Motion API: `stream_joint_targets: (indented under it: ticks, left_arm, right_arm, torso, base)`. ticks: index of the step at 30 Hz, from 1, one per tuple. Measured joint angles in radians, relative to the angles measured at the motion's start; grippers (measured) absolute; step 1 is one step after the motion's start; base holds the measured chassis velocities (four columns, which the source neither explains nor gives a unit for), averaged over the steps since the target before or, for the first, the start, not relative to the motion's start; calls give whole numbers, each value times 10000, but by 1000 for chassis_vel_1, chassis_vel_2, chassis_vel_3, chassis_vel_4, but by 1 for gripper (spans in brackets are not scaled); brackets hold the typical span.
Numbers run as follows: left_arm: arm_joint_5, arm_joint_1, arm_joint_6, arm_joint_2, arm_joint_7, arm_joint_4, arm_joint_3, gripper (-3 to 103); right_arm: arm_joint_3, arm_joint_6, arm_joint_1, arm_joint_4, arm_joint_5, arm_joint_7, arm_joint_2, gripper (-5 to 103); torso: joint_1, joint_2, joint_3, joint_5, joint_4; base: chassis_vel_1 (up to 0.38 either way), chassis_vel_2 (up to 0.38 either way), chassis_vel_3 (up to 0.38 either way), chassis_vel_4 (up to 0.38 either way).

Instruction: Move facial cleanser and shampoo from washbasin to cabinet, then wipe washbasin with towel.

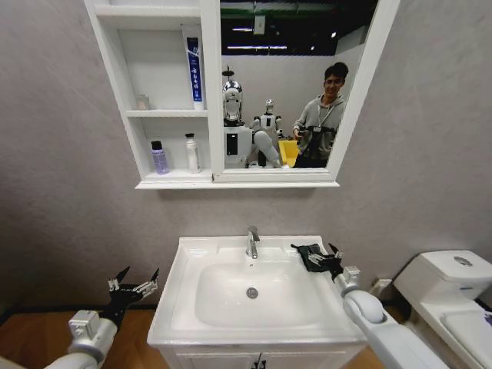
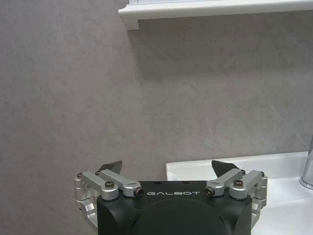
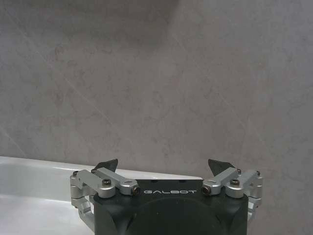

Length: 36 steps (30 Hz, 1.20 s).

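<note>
Right pincer over the towel on the washbasin's back corner, bottles already shelved.

The right gripper [image 1: 332, 259], fingers spread apart and holding nothing, sits right at the small dark grey-black cloth towel [image 1: 310, 256], which lies crumpled below the gripper on the back right ledge of the white rectangular ceramic washbasin [image 1: 184, 307], beside the chrome tap [image 1: 251, 242]. Towel looks soft, light and limp, so it should bunch under a pinch; best taken at the raised fold in the middle, pressing down onto the ledge, since the glazed surface is likely slippery. The left gripper [image 1: 132, 285], also spread and empty, hangs off the basin's left side. High above both, the white boxy cabinet [image 1: 150, 184] holds a purple bottle [image 1: 159, 157] and a white bottle [image 1: 192, 153] on its lowest shelf.
</note>
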State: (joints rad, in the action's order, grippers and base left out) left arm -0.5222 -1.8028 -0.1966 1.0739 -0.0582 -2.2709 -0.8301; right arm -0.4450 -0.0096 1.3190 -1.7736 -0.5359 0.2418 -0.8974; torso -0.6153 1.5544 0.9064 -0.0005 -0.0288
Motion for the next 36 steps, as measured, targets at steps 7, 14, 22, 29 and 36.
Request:
stream_joint_targets:
  ticks: [7,14,22,29,36]
  left_arm:
    - [0,0,0,1,-3,0,-2,100]
    - [0,0,0,0,-3,-1,0,100]
    - [0,0,0,0,-3,0,0,100]
    - [1,0,0,0,-3,0,-1,100]
    - [0,0,0,0,-4,0,-1,100]
  right_arm:
    - [-1665,-682,3003,-2473,990,701,-1312,100]
    - [-2729,-187,5769,-4224,2582,274,-2671,100]
    - [-2792,-21,6402,-5164,2601,209,-3047,100]
    - [-2807,-346,6846,-6111,2035,259,-3370,100]
    - [-2840,-346,6867,-6109,2129,187,-3422,100]
  torso:
    - [1,0,-1,7,2]
    - [4,2,-1,2,-2]
    - [0,1,2,4,2]
    - [0,0,1,4,1]
    - [0,-1,2,5,1]
  base:
    - [0,0,0,0]
    - [0,0,0,0]
    - [0,0,0,0]
    - [0,0,0,0]
    - [0,0,0,0]
